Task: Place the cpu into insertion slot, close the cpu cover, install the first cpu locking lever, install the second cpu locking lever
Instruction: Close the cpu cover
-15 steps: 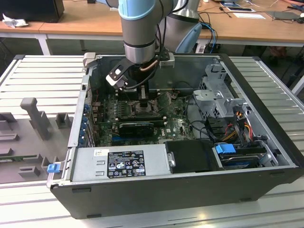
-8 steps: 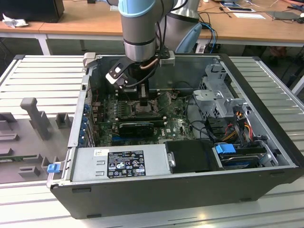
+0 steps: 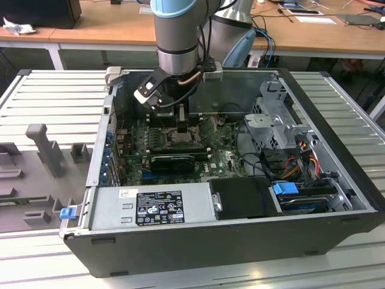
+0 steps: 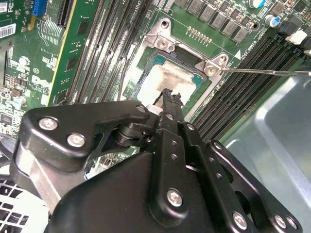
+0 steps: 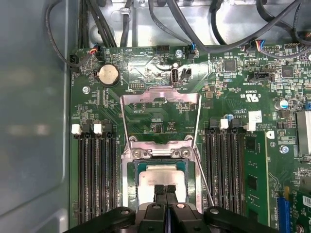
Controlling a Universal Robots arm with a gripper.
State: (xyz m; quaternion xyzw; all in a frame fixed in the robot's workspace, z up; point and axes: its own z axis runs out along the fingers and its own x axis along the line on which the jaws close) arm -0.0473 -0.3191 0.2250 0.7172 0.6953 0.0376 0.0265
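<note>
The hand (image 5: 165,189), fingers together, is poised tip-down over the cpu (image 5: 156,177) in the insertion slot (image 5: 129,187). The cpu cover (image 5: 160,95) stands open; seating likely wants square, gentle pressure.

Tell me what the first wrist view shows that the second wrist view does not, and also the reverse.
First wrist view: the silver cover flipped open at the edge of the socket, and a round coin battery. Second wrist view: much more of the black body of the gripper, with its screws. Both: the cpu lying in the socket, and the gripper shut, its tips over the cpu.
</note>
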